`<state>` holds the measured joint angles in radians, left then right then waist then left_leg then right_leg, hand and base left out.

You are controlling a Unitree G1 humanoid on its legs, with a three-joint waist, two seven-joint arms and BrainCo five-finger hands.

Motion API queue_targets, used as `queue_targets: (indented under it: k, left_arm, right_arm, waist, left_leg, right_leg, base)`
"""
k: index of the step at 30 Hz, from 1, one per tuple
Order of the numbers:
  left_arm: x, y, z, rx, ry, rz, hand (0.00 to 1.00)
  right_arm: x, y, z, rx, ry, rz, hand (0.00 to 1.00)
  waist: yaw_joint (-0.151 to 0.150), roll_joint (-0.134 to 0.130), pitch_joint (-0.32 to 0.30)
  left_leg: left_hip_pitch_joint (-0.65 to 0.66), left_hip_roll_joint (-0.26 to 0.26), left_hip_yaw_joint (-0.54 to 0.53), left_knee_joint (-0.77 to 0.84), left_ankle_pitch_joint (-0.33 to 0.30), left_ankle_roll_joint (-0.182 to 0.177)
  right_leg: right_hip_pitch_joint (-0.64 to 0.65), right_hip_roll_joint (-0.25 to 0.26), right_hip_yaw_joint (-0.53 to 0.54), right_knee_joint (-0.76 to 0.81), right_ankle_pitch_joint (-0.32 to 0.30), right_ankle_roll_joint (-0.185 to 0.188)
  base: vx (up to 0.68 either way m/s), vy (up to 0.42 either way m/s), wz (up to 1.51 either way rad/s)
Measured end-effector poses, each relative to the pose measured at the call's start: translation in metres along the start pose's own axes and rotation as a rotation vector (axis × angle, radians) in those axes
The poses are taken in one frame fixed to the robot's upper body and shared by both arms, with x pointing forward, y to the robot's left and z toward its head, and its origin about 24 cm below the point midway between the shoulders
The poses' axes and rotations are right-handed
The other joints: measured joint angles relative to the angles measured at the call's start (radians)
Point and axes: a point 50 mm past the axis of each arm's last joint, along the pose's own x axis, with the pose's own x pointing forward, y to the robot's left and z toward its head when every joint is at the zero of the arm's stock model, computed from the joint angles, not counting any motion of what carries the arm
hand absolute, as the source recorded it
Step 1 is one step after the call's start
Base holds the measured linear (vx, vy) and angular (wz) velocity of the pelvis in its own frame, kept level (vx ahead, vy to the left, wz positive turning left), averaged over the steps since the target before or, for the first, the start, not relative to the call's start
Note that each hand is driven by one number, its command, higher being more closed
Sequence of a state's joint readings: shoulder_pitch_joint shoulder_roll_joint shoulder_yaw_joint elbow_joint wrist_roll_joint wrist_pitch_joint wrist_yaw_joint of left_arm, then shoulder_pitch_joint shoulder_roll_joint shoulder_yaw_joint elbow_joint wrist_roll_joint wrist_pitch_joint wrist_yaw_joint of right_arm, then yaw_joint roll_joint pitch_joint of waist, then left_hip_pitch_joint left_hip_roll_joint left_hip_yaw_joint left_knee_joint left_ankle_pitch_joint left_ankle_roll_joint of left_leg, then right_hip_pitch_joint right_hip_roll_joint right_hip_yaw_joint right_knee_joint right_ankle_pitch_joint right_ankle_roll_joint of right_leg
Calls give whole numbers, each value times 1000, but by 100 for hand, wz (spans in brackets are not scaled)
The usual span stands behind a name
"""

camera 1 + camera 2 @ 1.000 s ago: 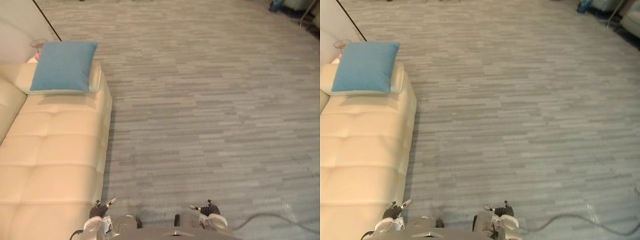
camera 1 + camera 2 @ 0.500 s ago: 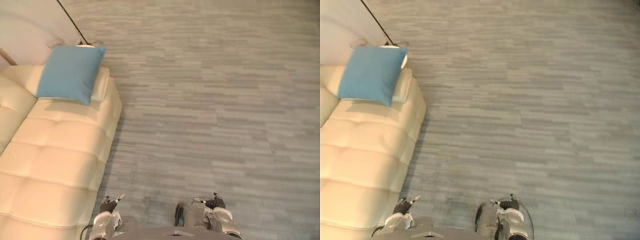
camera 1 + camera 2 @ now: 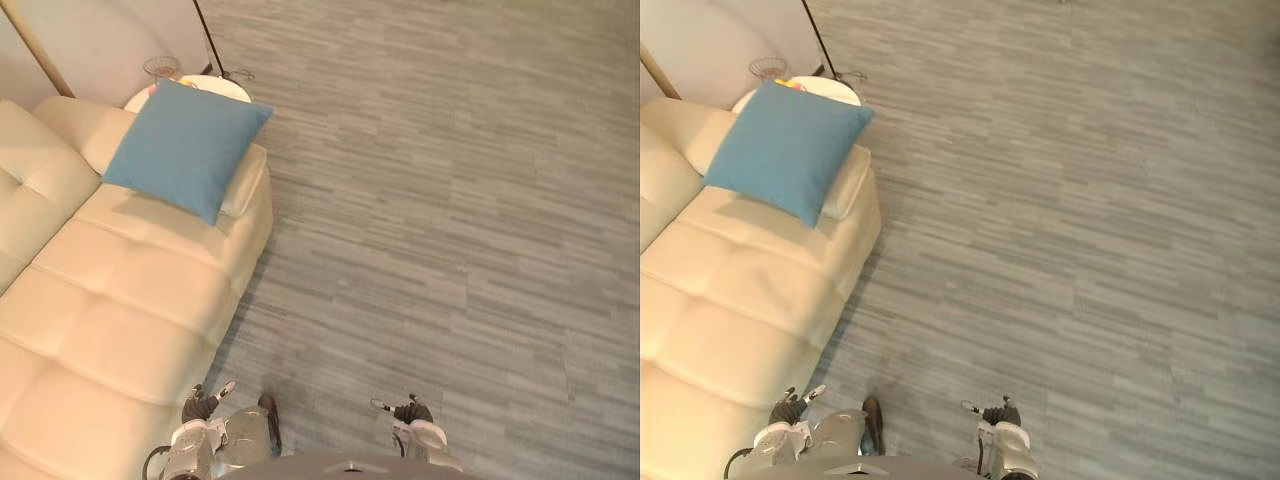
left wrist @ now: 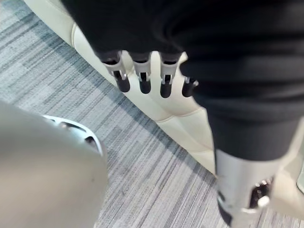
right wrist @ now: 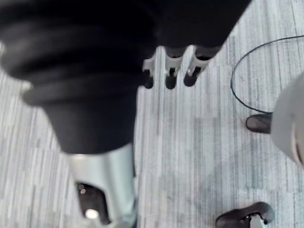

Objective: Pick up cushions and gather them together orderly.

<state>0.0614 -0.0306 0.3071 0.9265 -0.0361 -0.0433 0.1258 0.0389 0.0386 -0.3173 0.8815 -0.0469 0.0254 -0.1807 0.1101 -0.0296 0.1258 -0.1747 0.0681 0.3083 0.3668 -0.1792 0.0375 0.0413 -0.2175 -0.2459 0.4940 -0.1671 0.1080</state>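
One cushion [image 3: 187, 148] well beyond left robot hand [image 3: 200, 405].

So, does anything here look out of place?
Nothing much stands out. The blue cushion lies askew over the armrest of the cream sofa, nothing is spilled, and the left hand and right hand hang open.

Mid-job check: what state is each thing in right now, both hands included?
Blue square fabric cushion: lying tilted on the far end of the cream tufted sofa, not held.
Left hand: open, empty, low beside the sofa.
Right hand: open, empty, low over the grey carpet.
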Motion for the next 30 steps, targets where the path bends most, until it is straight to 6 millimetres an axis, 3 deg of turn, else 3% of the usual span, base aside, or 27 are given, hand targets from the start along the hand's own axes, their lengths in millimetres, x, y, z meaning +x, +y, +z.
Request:
queue_targets:
  k: [1, 2, 5, 8, 10, 12, 13, 14, 16, 18, 19, 21, 23, 25, 26, 28, 30]
  left_arm:
    - [0, 1, -1, 20, 8, -2, 0]
    - [1, 3, -2, 41, 12, -5, 0]
    - [1, 7, -2, 49, 11, 4, 0]
    - [0, 6, -5, 48, 23, 3, 0]
    - [1, 3, -4, 45, 21, -3, 0]
    - [0, -3, -4, 41, 23, -16, 0]
    - [0, -2, -4, 40, 23, -15, 0]
    - [0, -3, -6, 40, 33, -15, 0]
    - [-3, -9, -16, 40, 66, -31, 0]
    - [-4, -16, -16, 37, 64, -46, 0]
    - [-3, -15, -17, 30, 67, -42, 0]
    - [-3, -10, -15, 4, 60, -24, 0]
    - [-3, -5, -13, -9, 46, -9, 0]
    - [-3, -3, -11, -13, 34, -3, 0]
    - [-3, -3, -10, -13, 31, -4, 0]
    - [-3, -4, -7, -16, 19, -7, 0]
    - [-2, -4, -5, -14, 12, -6, 0]
  right_arm:
    - [-1, 1, -3, -10, 5, 7, 0]
    - [-3, 1, -8, -24, 14, 17, 0]
    - [-4, -1, -10, -62, 7, 16, 0]
    - [-3, -4, -8, -64, 0, 7, 0]
    - [-2, -6, -7, -55, -2, 3, 0]
    - [-1, -11, -6, -45, 1, -3, 0]
    - [-1, -11, -7, -44, 5, -4, 0]
    - [-1, -13, -8, -42, 9, -9, 0]
    - [1, -22, -3, -56, -5, -27, 0]
    - [2, -24, -1, -59, -12, -32, 0]
    - [2, -23, 0, -61, -15, -29, 0]
    - [1, -20, -3, -71, -9, -17, 0]
    - [1, -11, -1, -90, -18, 11, 0]
    - [0, -6, -1, -98, -19, 28, 0]
    - [0, -6, -2, -98, -17, 28, 0]
    - [0, -6, -3, -85, -9, 28, 0]
    - [-1, -5, -4, -82, -3, 27, 0]
  waist:
    - [-10, -4, -3]
    - [-23, -3, -3]
    - [-31, -22, -13]
    - [-36, -18, -13]
    - [-41, -11, -17]
    - [-61, 12, -12]
    - [-59, 11, -12]
    - [-64, 10, -17]
    - [-59, 52, -37]
    - [-59, 68, -36]
    - [-67, 70, -32]
    - [-58, 71, -30]
    - [-46, 73, -24]
    - [-27, 64, -20]
    - [-27, 64, -19]
    - [-24, 59, -13]
    - [-22, 52, -7]
  left_leg:
    - [39, -17, -19, 5, -31, 1]
    - [59, -27, -40, 15, -50, 1]
    - [140, -44, -95, -6, -85, 6]
    - [209, -48, -147, -61, -92, 0]
    - [234, -41, -185, -86, -98, -9]
    - [255, -9, -257, -112, -115, -48]
    - [263, -9, -266, -120, -119, -56]
    - [294, 1, -303, -131, -146, -89]
    - [314, 34, -321, -150, -141, -96]
    - [311, 55, -334, -103, -121, -113]
    - [271, 69, -346, 6, -119, -125]
    - [136, 97, -358, 354, -56, -215]
    - [13, 140, -320, 650, -57, -212]
    - [-63, 161, -243, 711, -79, -170]
    - [-79, 161, -228, 696, -86, -159]
    - [-127, 152, -153, 511, -116, -115]
    - [-129, 133, -120, 322, -107, -114]
  right_leg:
    - [-101, -39, 55, 253, 69, 33]
    - [-162, -45, 86, 409, 71, 36]
    - [-279, -19, 92, 572, 14, 14]
    - [-330, 10, 20, 363, -56, -17]
    - [-346, 44, 17, 194, -62, -25]
    - [-354, 96, 43, -87, 10, -36]
    - [-353, 103, 57, -131, 34, -37]
    - [-345, 104, 70, -148, 154, -71]
    - [-353, 120, 32, -80, 72, -78]
    - [-348, 122, 1, -15, -5, -100]
    - [-320, 124, -21, -14, -27, -106]
    - [-233, 149, -35, -44, -56, -124]
    - [-154, 183, -31, -83, -76, -141]
    - [-90, 192, -9, -124, -89, -139]
    - [-75, 191, -8, -139, -88, -138]
    - [-14, 179, 11, -204, -75, -115]
    - [17, 159, 9, -224, -72, -97]
  base:
    - [259, 142, 50]
    - [321, 132, 64]
    - [280, 14, 65]
    - [237, -77, 50]
    - [330, -173, 66]
    - [358, -247, 82]
    - [477, -376, 69]
    - [329, -269, 52]
    - [381, -264, 48]
    - [420, -274, 47]
    - [400, -275, 54]
    - [406, -259, 19]
    - [280, -116, -32]
    - [321, -43, -38]
    - [336, 28, -32]
    - [346, 147, -24]
    - [300, 185, -10]
